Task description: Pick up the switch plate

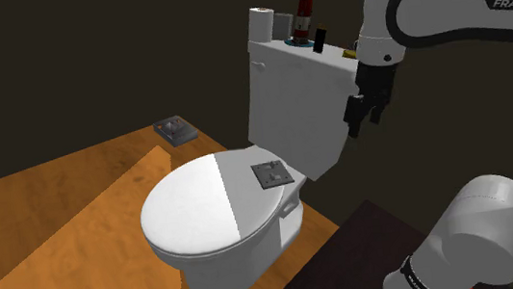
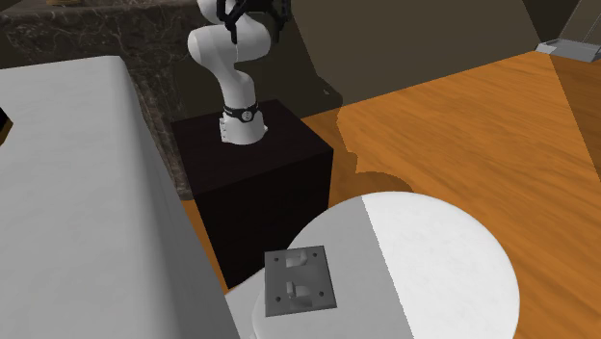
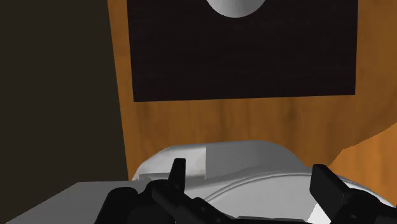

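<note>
The switch plate (image 1: 270, 175) is a small grey square with two toggles, lying flat on the white toilet lid (image 1: 198, 207) close to the hinge. In the second exterior view the switch plate (image 2: 300, 282) sits at the lid's (image 2: 433, 260) rear edge beside the tank. My black gripper (image 1: 363, 124) hangs open in the air, up and to the shoulder view's right of the plate, next to the tank's (image 1: 298, 91) corner. In the wrist view the gripper (image 3: 252, 181) has its fingers (image 3: 178, 175) wide apart with nothing between them, above the toilet's white rear.
On the tank stand a paper roll (image 1: 262, 22), a red-and-white striped post (image 1: 307, 6) and a dark bottle (image 1: 318, 41). A second grey plate (image 1: 176, 129) lies on the wooden floor (image 1: 49, 217) far off. The black stand (image 2: 255, 164) is beside the toilet.
</note>
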